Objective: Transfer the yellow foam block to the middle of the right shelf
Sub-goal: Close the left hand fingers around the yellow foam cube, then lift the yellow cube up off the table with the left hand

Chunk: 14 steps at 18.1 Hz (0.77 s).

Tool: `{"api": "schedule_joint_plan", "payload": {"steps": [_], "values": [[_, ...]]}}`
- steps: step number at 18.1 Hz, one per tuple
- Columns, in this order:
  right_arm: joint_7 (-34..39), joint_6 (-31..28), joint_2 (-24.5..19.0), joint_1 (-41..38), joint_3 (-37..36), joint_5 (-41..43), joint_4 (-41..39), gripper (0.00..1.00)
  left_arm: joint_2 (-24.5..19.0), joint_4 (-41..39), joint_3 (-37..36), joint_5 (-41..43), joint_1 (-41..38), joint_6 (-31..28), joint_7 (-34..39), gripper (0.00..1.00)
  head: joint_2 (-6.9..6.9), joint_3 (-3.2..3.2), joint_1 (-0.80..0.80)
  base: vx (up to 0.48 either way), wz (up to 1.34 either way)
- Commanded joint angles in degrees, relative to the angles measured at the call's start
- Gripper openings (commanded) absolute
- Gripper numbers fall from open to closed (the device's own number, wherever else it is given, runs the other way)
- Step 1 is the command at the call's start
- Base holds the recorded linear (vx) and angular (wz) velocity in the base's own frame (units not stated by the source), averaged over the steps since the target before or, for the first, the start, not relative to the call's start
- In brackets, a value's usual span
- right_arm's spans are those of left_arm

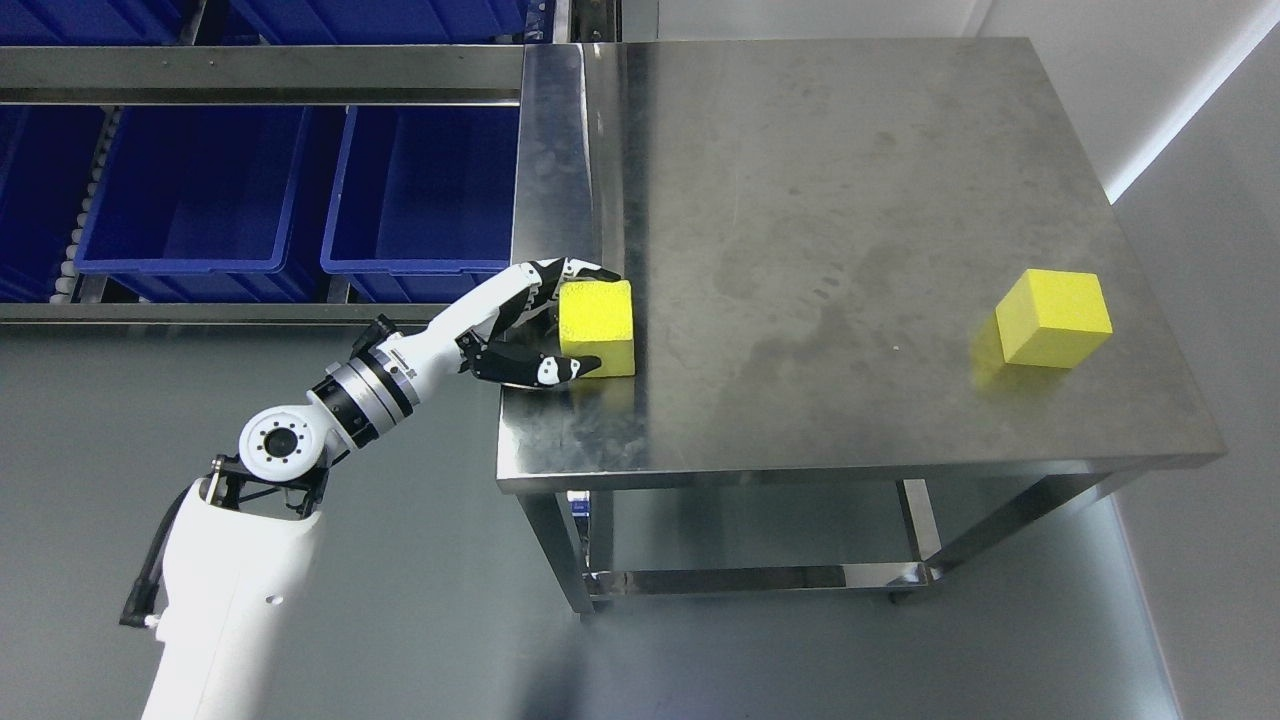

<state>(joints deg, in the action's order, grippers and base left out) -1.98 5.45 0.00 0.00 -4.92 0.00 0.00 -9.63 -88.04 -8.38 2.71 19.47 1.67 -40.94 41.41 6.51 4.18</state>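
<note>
A yellow foam block (598, 327) sits on the steel table (850, 230) near its left edge. My left hand (585, 320) comes in from the lower left and wraps around the block's left side, with fingers (585, 270) over its far top edge and the thumb (555, 371) against its near side. The block rests on the tabletop. A second yellow foam block (1053, 318) lies at the table's right side, untouched. My right arm does not show.
Blue bins (190, 195) (430, 195) sit on a steel rack (260, 75) at the upper left, beside the table. A white wall (1200, 250) runs along the right. Grey floor lies in front of the table.
</note>
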Motion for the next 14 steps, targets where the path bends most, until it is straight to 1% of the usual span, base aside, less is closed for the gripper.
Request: {"api": "schedule_joint_plan", "payload": {"steps": [1, 3, 4, 5, 6, 7, 8, 9, 10, 11, 14], "values": [[0.0, 0.0, 1.0, -0.1, 0.0, -0.3, -1.0, 1.00, 5.6, 2.3, 2.8, 0.5, 0.5, 0.3, -0.7, 0.25, 0.00, 0.00, 0.00, 0.000, 0.00], [0.0, 0.0, 1.0, -0.1, -0.1, -0.2, -1.0, 1.00, 8.6, 1.4, 5.7, -1.6, 2.3, 1.3, -0.7, 0.25, 0.00, 0.00, 0.00, 0.000, 0.00], [0.0, 0.0, 1.0, -0.1, 0.0, -0.2, -1.0, 1.00, 8.6, 0.9, 7.6, -4.4, 3.4, 1.4, -0.2, 0.25, 0.00, 0.00, 0.00, 0.000, 0.00], [0.0, 0.0, 1.0, -0.1, 0.0, -0.2, -1.0, 1.00, 8.6, 0.0, 8.5, -9.7, 5.7, 1.5, 0.9, 0.26, 0.00, 0.00, 0.00, 0.000, 0.00], [0.0, 0.0, 1.0, -0.1, 0.0, -0.2, -1.0, 1.00, 8.6, -0.3, 9.0, -14.4, 7.3, 1.8, 4.0, 0.26, 0.00, 0.00, 0.00, 0.000, 0.00], [0.0, 0.0, 1.0, -0.1, 0.0, -0.2, -1.0, 1.00, 8.6, -0.3, 10.0, -17.7, 8.6, 3.6, 11.2, 0.28, 0.00, 0.00, 0.00, 0.001, -0.01], [0.0, 0.0, 1.0, -0.1, 0.0, -0.2, -1.0, 1.00, 8.6, -0.1, 10.4, -18.3, 9.3, 7.6, 19.3, 0.29, 0.00, 0.00, 0.00, 0.001, -0.01], [0.0, 0.0, 1.0, -0.1, 0.0, -0.2, -1.0, 1.00, 8.6, 0.1, 10.1, -18.6, 9.4, 13.3, 26.6, 0.30, 0.00, 0.00, 0.00, 0.000, 0.00], [0.0, 0.0, 1.0, -0.1, 0.0, -0.2, -1.0, 1.00, 8.6, 0.1, 9.7, -18.6, 8.7, 17.4, 31.3, 0.30, 0.00, 0.00, 0.00, 0.000, 0.00], [0.0, 0.0, 1.0, -0.1, 0.0, -0.2, -1.0, 1.00, 8.6, -0.4, 10.0, -18.6, 7.5, 18.4, 32.8, 0.30, 0.00, 0.00, 0.00, 0.000, 0.00], [0.0, 0.0, 1.0, -0.1, 0.0, -0.2, -1.0, 1.00, 8.6, -0.7, 11.6, -18.6, 4.0, 19.1, 32.7, 0.30, 0.00, 0.00, 0.00, 0.007, 0.02]]}}
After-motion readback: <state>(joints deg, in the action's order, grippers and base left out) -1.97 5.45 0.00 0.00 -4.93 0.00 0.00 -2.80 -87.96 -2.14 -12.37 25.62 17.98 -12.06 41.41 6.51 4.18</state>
